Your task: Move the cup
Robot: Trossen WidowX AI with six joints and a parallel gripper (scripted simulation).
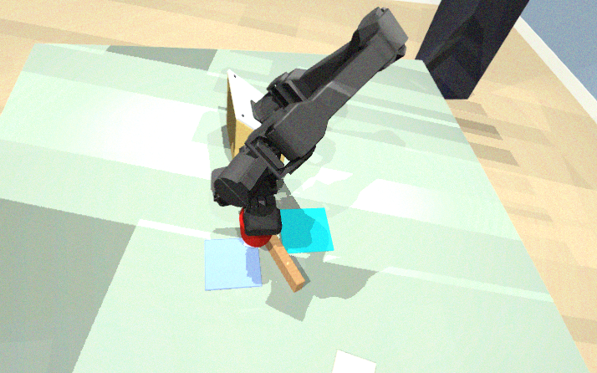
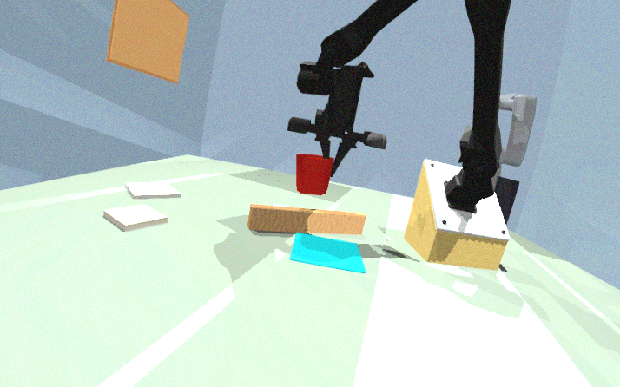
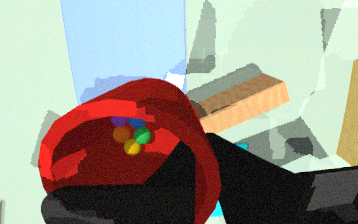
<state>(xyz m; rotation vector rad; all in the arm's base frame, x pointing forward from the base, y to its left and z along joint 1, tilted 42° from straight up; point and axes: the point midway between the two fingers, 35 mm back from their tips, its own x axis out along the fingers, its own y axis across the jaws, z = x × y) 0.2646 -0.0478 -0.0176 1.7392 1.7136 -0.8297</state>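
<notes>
The gripper is nearly closed, pinching the rim wall of the red cup and holding it in the air above the wooden bar, between the pale blue pad and the cyan pad. Five coloured marbles lie inside. From above, the wrist hides most of the cup; its base is cut off

The pale green table carries two pads, a wooden bar, and seemingly two white tiles.
</notes>
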